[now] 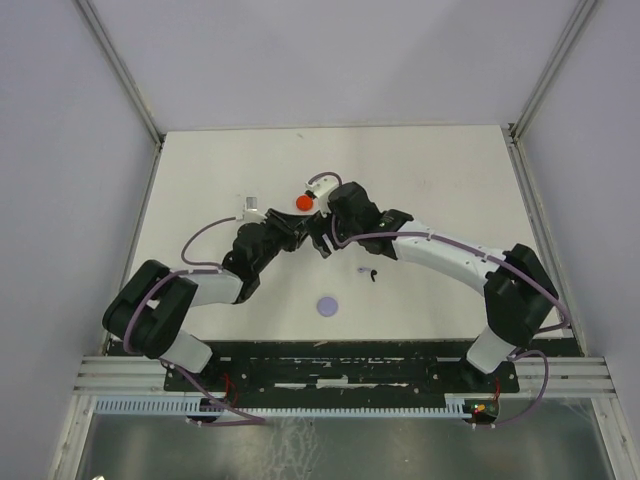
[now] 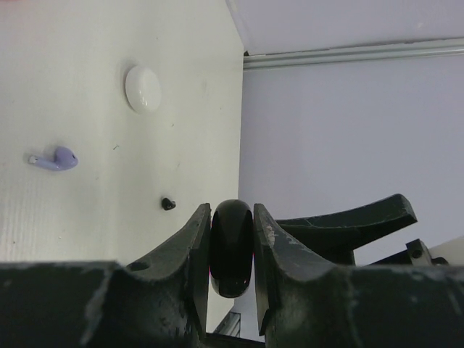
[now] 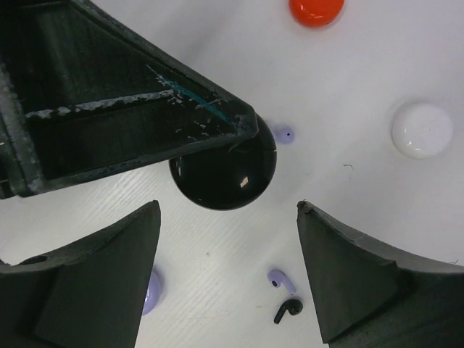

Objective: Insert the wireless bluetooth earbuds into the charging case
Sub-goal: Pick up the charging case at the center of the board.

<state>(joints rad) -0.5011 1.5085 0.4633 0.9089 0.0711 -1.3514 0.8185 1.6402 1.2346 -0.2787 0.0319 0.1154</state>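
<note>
My left gripper (image 2: 232, 212) is shut on a round black charging case (image 2: 232, 250), gripped edge-on above the table; the case also shows in the right wrist view (image 3: 223, 174). My right gripper (image 3: 228, 210) is open and empty, right next to the case. In the top view the left gripper (image 1: 298, 232) and the right gripper (image 1: 323, 240) meet at mid-table and hide the case. A lavender earbud (image 3: 281, 279) and a black earbud (image 3: 288, 310) lie side by side on the table, also visible from above (image 1: 368, 273). Another lavender earbud (image 2: 54, 159) lies apart.
A red round disc (image 1: 303, 202) lies just beyond the grippers, a lavender disc (image 1: 328, 306) nearer the bases, and a white disc (image 3: 422, 129) to the side. A tiny black piece (image 2: 168, 204) lies loose. Walls enclose the table.
</note>
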